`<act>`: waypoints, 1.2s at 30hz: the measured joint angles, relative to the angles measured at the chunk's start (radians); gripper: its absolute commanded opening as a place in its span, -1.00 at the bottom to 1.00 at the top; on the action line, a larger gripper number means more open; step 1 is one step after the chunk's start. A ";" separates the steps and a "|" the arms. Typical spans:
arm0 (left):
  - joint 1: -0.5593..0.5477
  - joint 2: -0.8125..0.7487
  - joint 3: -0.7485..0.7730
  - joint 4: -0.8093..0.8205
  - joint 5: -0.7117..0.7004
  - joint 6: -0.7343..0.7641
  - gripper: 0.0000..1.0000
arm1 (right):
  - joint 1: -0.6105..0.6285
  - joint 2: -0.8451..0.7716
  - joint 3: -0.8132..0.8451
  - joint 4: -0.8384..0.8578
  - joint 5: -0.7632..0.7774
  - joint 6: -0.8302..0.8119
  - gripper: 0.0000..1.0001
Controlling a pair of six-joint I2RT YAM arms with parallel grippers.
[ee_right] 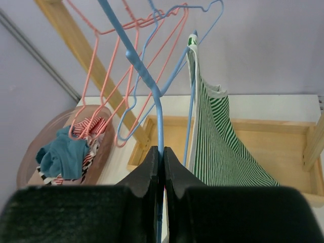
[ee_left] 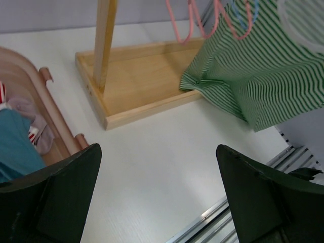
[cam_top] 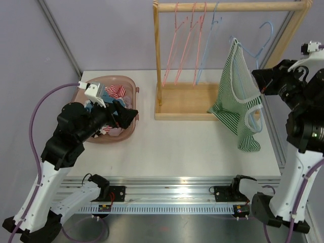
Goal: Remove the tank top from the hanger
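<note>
Green-and-white striped knit edged in white binding, the tank top [cam_top: 238,109] hangs limp from a thin blue wire hanger [ee_right: 152,96] at the right end of the wooden rack [cam_top: 185,115]. One strap is looped over the hanger's shoulder, and the lower folds droop by the right end of the rack's flat plank base. My right claw [ee_right: 163,152] is clenched on that hanger's wire, its two matte black fingers pressed nearly together with the blue rod pinched between them. My left claw [ee_left: 158,172] is spread wide and grasps nothing; it hangs over the smooth white worktop [cam_top: 177,147], between the rack's base and the pink basket [cam_top: 130,83]. That basket is oval, glossy plastic with a rolled rim, and holds crumpled clothes [cam_top: 115,92], teal cloth among red-and-white stripes. Slim pink wire hangers [cam_top: 178,45] and a pale blue one dangle from the rack's round wooden rail [cam_top: 233,6].
</note>
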 measured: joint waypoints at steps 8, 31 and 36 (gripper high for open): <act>-0.275 0.152 0.262 0.055 -0.139 0.042 0.98 | 0.012 -0.212 -0.043 -0.124 -0.071 0.028 -1.00; -0.830 0.480 0.417 0.423 -0.556 0.481 0.88 | 0.294 -0.294 0.144 -0.288 -0.207 0.083 -1.00; -0.830 0.520 0.417 0.461 -0.607 0.511 0.69 | 0.304 -0.296 0.137 -0.275 -0.251 0.095 -1.00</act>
